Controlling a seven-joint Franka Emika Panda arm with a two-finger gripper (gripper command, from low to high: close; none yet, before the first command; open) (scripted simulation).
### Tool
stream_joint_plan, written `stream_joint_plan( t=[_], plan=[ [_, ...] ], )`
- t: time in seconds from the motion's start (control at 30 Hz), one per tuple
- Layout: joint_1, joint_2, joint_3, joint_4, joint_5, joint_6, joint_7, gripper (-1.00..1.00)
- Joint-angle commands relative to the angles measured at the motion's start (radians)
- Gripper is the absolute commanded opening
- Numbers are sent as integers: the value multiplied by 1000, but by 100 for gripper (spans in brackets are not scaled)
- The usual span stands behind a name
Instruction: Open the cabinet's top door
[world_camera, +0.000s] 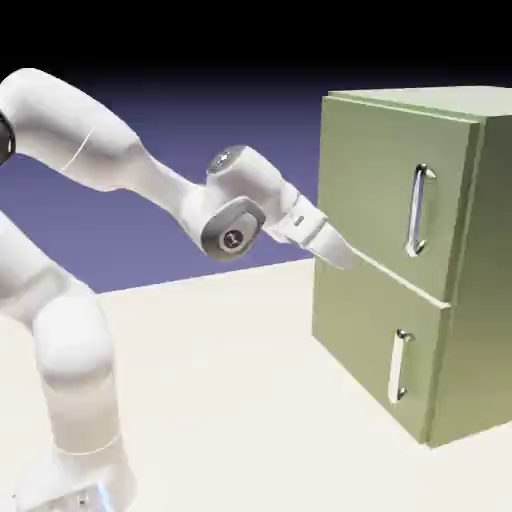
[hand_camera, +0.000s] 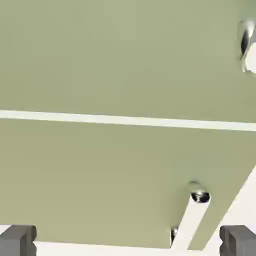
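- At the exterior view's left, a white, rounded, jointed robot arm (world_camera: 75, 345) rises from the pale cream desk (world_camera: 210, 350) and reaches to the right.
- At the arm's end, the slim white two-finger pincer (hand_camera: 128, 240) is open: the hand view shows its grey tips wide apart, with nothing gripped between them. It points toward the cabinet and slightly down, in front of the seam between the doors; whether it touches the front, I cannot tell.
- Further right, the boxy olive-green cabinet (world_camera: 485, 240) stands on the desk. Its top door (world_camera: 365, 170), the larger flat olive-green panel, fills the upper front, above the smaller olive-green lower door (world_camera: 370, 330).
- The top door looks shut, so the opening itself seems not begun. What is done amounts to an approach; left to do are reaching the handle, gripping it and swinging the door out.
- The top door faces the exterior view's left and partly its camera, toward the arm. The panel stands upright; foreshortening hides whether its height or its width is greater.
- Near that door's right edge, the long silver metal bar handle (world_camera: 415, 210) runs vertically, its long axis upright. It is apart from the pincer, higher and further right, so the pincer probably needs to move up and across.
- Below it, the shorter silver bar handle (world_camera: 397, 368) also stands upright, on the lower door, and is not the target.
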Motion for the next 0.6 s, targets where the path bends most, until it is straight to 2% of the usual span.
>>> stream_joint_plan(
  t=[0.0, 0.57],
  plan=[
    [17, -8, -18, 6, -44, -5, 29, 100],
    [306, -152, -330, 110, -783, -85, 526, 100]
  ],
)
